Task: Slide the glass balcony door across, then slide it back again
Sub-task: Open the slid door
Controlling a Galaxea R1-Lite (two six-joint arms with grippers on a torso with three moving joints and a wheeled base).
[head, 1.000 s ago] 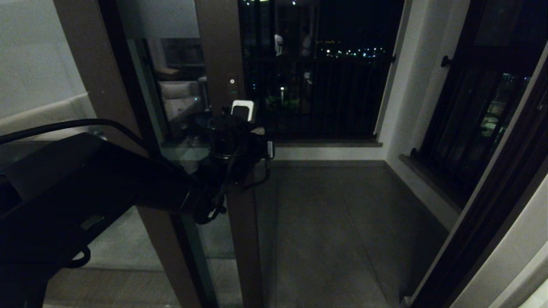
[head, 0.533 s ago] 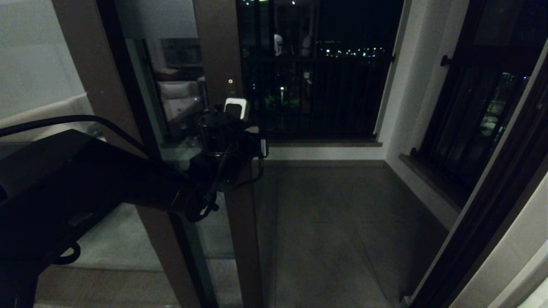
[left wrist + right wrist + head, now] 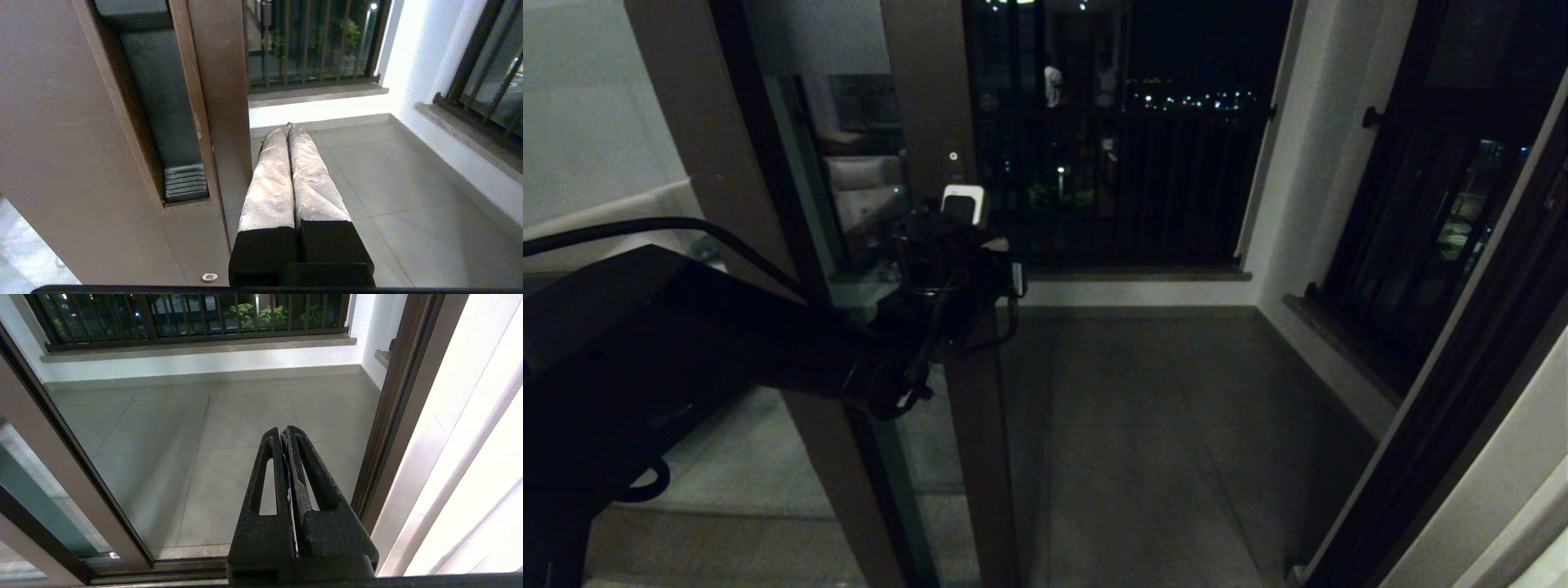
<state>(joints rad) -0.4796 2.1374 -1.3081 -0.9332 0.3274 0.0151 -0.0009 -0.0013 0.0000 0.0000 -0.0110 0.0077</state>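
Grey tiled balcony floor (image 3: 1160, 425) lies ahead, night outside. We note the glass balcony door (image 3: 931, 106) at left of the head view, its brown upright with the recessed slot handle (image 3: 163, 118) just beside our left hand (image 3: 289, 128). Left hand's fingers (image 3: 269, 179) are pressed together, holding nothing, alongside the upright's edge. Right hand (image 3: 284, 433), fingers also together and empty, is parked low over the door track (image 3: 163, 563). Black-barred window (image 3: 1135, 163) beyond.
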